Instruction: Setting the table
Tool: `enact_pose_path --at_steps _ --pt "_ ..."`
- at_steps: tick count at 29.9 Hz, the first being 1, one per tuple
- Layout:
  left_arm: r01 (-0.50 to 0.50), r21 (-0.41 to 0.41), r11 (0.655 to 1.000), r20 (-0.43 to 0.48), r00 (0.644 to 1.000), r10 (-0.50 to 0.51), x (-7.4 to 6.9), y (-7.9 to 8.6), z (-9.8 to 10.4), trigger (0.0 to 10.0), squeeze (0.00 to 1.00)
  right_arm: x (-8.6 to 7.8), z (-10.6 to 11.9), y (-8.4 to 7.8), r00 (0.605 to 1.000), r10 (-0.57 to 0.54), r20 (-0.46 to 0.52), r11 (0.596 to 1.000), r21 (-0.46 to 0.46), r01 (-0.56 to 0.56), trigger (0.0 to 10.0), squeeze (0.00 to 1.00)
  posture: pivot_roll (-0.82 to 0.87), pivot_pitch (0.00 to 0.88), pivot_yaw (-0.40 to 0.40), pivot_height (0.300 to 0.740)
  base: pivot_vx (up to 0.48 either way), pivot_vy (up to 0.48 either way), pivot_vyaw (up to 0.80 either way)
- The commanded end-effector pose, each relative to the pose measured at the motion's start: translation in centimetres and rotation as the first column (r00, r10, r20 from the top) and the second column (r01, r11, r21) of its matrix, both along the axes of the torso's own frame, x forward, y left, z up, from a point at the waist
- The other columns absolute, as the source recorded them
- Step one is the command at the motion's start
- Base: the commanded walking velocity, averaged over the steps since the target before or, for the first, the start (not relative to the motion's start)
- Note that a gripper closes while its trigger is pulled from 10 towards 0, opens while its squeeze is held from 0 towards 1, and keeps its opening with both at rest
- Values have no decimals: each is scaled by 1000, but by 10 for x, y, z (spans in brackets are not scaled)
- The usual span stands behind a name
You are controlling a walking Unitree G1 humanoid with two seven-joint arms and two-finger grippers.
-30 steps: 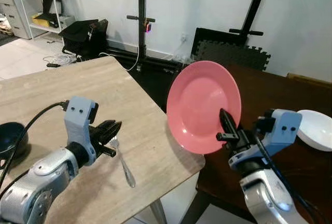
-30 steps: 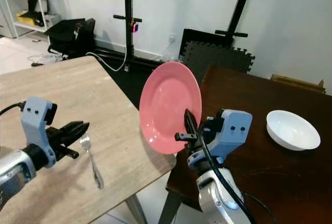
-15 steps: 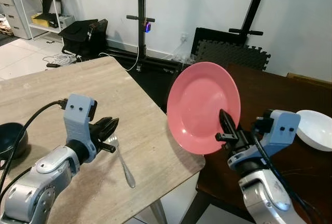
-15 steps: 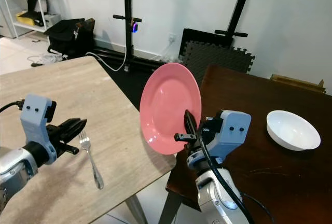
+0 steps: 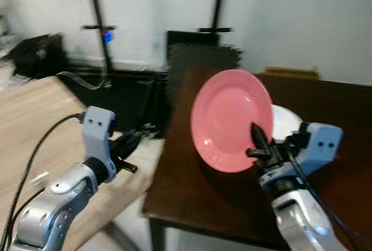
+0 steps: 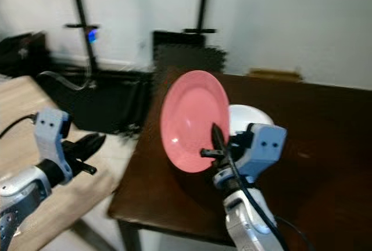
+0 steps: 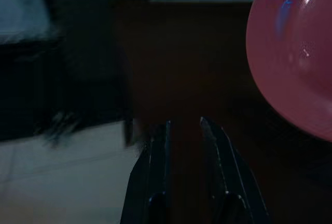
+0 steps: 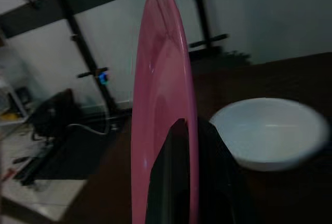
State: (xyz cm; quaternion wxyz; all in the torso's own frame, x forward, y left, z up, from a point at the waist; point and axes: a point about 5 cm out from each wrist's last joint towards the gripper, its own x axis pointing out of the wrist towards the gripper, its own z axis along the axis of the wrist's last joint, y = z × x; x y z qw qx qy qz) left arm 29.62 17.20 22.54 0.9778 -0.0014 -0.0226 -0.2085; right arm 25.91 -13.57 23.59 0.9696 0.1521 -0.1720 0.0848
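The dark table's [image 5: 192, 187] near left stretch lay bare; a white bowl [image 6: 247, 117] stood farther right, behind the upright pink plate [image 5: 231, 120].

No text, label, brand or number can be read on anything here

We are seeing a pink plate [image 5: 231, 118] that is looking smooth and shiny, with small bright glints showing on it in the left wrist view. The white bowl [image 8: 267, 131] behind it is looking smooth and a little glossy too. The dark table [image 5: 337, 103] is looking like dark brown wood with a smooth, slightly shiny top. The light table [image 5: 23, 129] is looking like pale wood with a matt top. Our arms are showing silver metal with pale blue plastic blocks. The right gripper [image 5: 257, 140] and the left gripper [image 7: 184, 130] are showing black fingers that are looking smooth and matt. A black foam mat [image 6: 189, 59] is looking dull and bumpy.
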Motion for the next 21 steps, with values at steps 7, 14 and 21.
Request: enact_pose_path --at_steps 7,14,21 --pt "-17 -21 1000 -25 1000 16 3 0 -5 10000 0 -3 -2 -3 1000 -8 -3 1000 -10 8 10000 0 64 82 24 740 0 39 0" --pt "-20 -27 999 -29 999 19 4 0 -6 10000 0 -3 -2 -4 1000 -10 -3 1000 -10 9 10000 0 60 81 22 740 0 442 0" --pt "-21 -27 999 -28 999 20 5 -1 -6 10000 0 -2 -2 -3 1000 -10 -2 1000 -16 10 10000 0 60 79 24 740 0 427 0"
